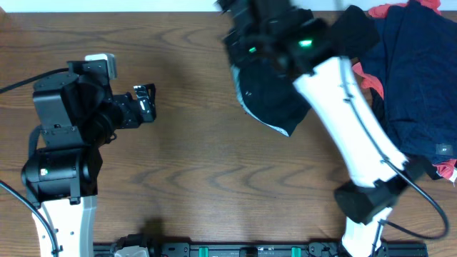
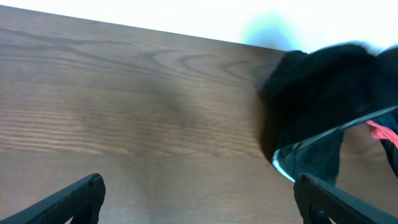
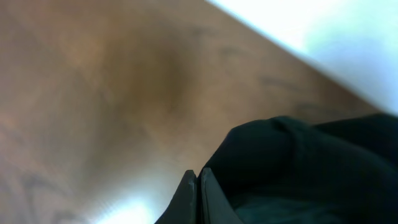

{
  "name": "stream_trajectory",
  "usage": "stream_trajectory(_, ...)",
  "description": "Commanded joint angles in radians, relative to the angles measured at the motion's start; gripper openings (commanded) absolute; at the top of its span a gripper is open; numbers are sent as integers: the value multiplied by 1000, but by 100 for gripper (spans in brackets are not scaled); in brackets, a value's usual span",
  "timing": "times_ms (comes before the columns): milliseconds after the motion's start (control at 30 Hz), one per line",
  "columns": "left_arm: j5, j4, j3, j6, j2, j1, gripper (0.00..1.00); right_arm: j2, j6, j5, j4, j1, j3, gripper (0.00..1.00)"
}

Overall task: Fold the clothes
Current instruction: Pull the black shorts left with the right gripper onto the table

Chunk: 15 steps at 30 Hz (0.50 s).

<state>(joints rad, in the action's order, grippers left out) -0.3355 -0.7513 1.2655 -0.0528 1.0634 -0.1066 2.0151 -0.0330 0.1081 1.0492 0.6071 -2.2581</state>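
Note:
The black shorts (image 1: 268, 100) hang bunched under my right arm at the back middle of the table, and a strip of whitish-grey lining (image 1: 275, 127) shows at their lower edge. My right gripper (image 3: 197, 177) is shut, its fingers pressed together at the edge of the black cloth (image 3: 298, 162), holding the shorts. My left gripper (image 1: 146, 102) is open and empty over bare wood to the left, well apart from the shorts. In the left wrist view its fingers (image 2: 199, 186) stand wide apart, with the shorts (image 2: 317, 87) ahead on the right.
A pile of other clothes, dark navy (image 1: 414, 64) with red pieces (image 1: 378, 11), lies at the back right corner. The table's far edge (image 2: 186, 34) runs just behind the shorts. The arm bases stand at the front edge.

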Motion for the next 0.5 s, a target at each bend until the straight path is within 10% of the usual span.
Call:
stream_trajectory(0,58,-2,10,-9,-3,-33,98,60,3,84,9,62,-16,1)
stream_trajectory(467,206,-2,10,-9,14,-207,98,190,-151,233,9,321,-16,1)
